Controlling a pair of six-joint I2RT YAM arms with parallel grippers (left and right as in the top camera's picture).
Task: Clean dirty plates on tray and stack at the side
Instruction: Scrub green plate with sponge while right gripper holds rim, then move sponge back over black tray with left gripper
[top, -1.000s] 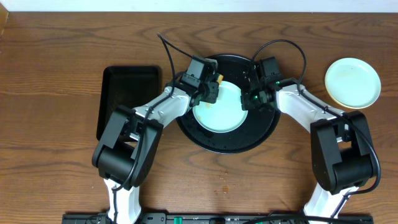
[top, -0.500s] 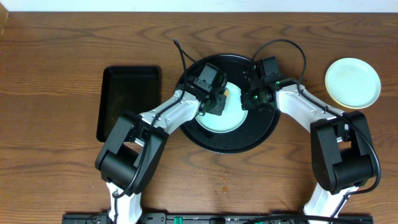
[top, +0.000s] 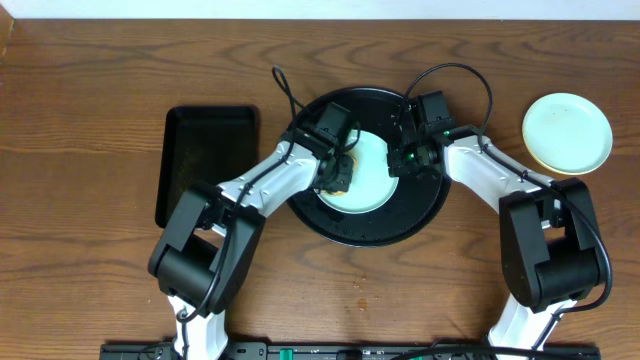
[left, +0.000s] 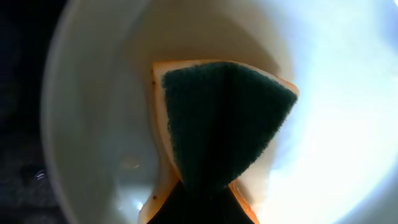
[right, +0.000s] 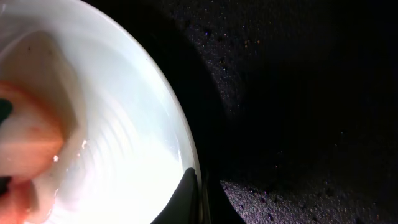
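Left gripper (top: 338, 180) is clenched on a sponge (left: 224, 118) (yellow, green-faced), pressing it onto the mint plate (top: 372, 192) inside the round black tray (top: 400, 228). Right gripper (top: 404, 160) pinches that plate's 3 o'clock rim. Two stacked plates (top: 567, 132) sit at the bench's (top: 90, 270) 2 o'clock.

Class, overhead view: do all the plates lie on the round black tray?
No: one plate lies on the tray; other plates sit on the tabletop beside it.
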